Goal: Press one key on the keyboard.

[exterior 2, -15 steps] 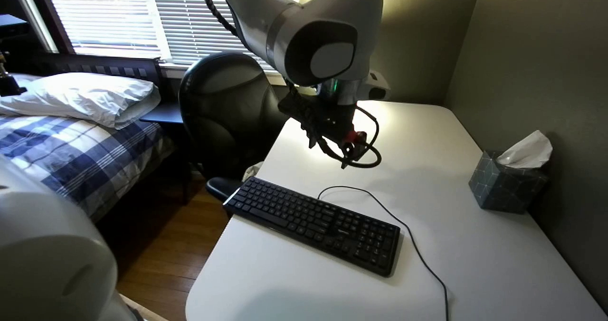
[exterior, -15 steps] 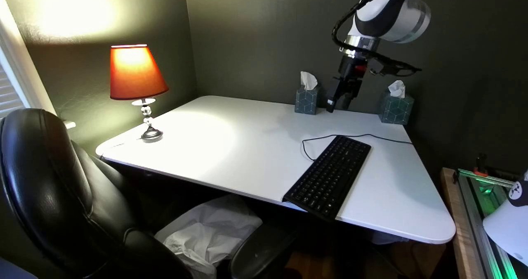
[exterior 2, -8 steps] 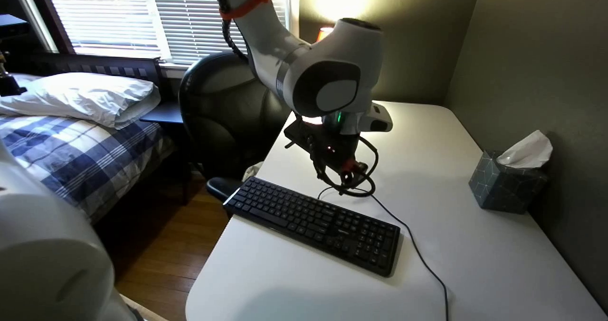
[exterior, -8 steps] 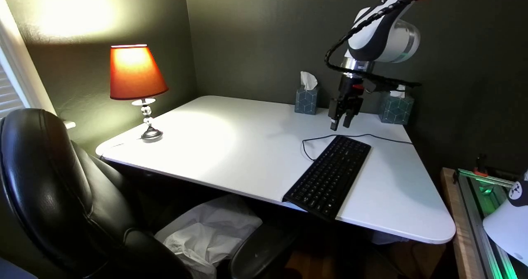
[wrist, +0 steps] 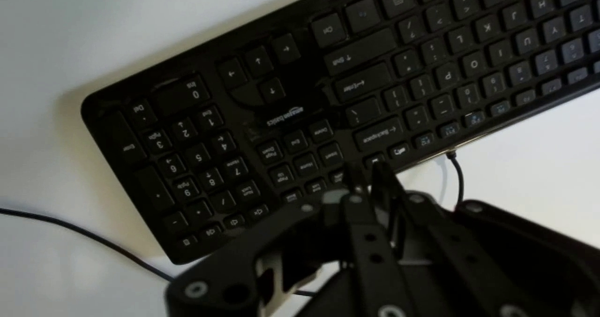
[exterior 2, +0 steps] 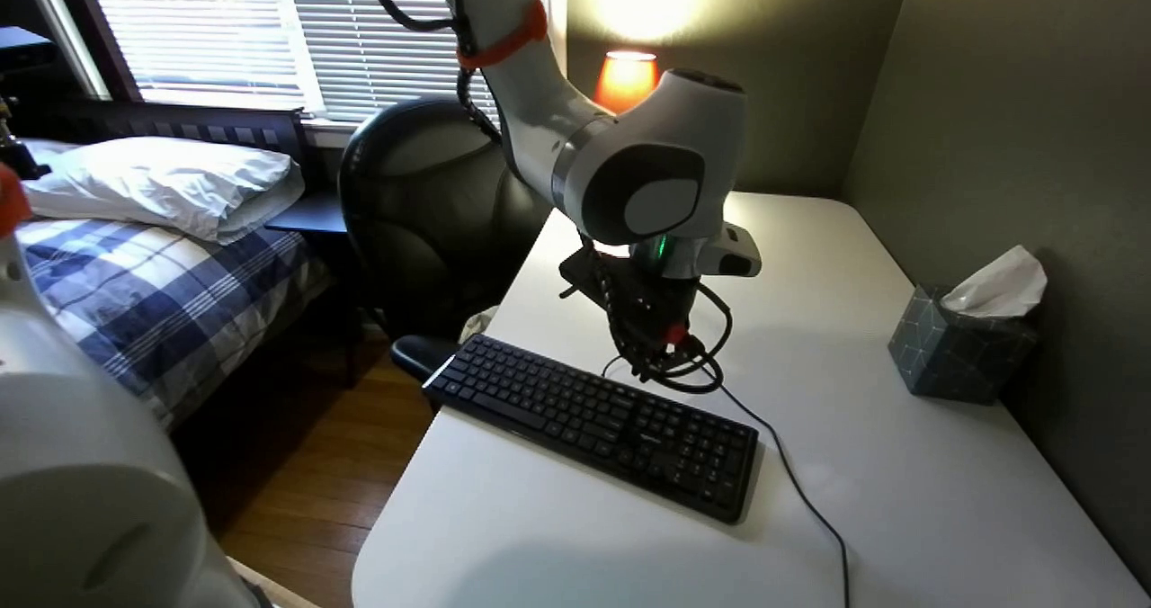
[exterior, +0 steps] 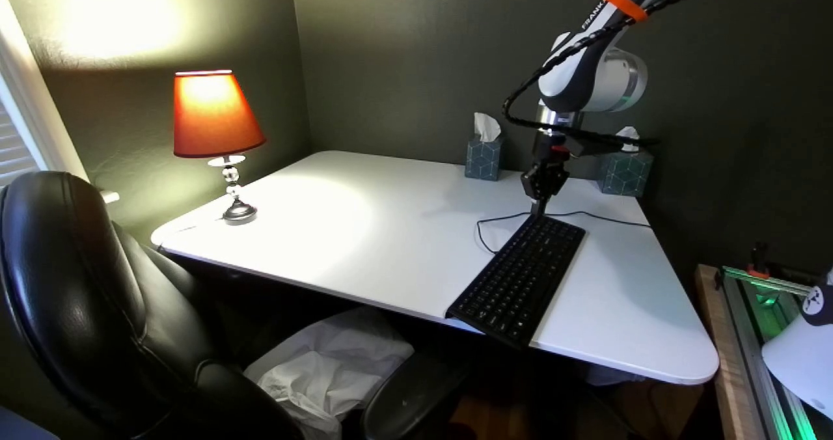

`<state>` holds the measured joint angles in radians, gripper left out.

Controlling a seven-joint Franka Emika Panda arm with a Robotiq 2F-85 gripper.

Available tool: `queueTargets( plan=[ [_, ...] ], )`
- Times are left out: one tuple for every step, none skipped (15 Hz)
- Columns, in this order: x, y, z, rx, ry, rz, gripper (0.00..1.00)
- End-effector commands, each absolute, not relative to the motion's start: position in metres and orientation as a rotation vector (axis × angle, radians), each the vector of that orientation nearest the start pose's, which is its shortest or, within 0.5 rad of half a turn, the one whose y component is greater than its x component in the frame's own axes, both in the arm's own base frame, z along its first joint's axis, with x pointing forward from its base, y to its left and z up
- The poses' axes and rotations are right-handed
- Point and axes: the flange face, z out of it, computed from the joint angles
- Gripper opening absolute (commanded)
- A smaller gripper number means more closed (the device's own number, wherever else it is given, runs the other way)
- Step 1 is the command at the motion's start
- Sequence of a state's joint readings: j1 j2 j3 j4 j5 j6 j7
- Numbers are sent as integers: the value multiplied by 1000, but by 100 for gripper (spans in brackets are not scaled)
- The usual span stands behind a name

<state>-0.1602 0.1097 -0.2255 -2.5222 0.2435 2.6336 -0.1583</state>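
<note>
Keyboard (wrist: 323,101) close by the claw (wrist: 367,170), back edge nearest, jaws together

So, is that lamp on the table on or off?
On: the lamp shade glows in both exterior views, and the wall nearby is brightly lit.

The desk (exterior: 403,245) leaves passage between lamp (exterior: 219,124) and keyboard (exterior: 519,277), but two tissue boxes (exterior: 483,160) obstruct its wall-side edge.
</note>
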Motion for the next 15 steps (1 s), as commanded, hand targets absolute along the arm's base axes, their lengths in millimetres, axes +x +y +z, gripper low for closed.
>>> queueTargets(
  plan=[
    [433, -191, 227, -2993, 702, -22, 0],
    [434, -193, 224, -2995, 701, -10, 0],
    [435, -194, 222, -2997, 702, -2, 0],
    [436, -196, 220, -2999, 700, 7, 0],
    [436, -198, 218, -3002, 699, 15, 0],
    [437, -200, 216, -3006, 691, 30, 0],
    [438, -201, 214, -3009, 687, 38, 0],
    [439, -203, 212, -3016, 683, 48, 0],
    [439, -204, 210, -3019, 681, 55, 0],
    [440, -205, 208, -3020, 677, 67, 0],
    [440, -206, 207, -3023, 673, 75, 0],
    [441, -208, 205, -3026, 665, 87, 0],
    [442, -209, 203, -3030, 662, 93, 0],
    [443, -210, 202, -3033, 653, 104, 0],
    [444, -211, 200, -3035, 648, 111, 0]
  ],
)
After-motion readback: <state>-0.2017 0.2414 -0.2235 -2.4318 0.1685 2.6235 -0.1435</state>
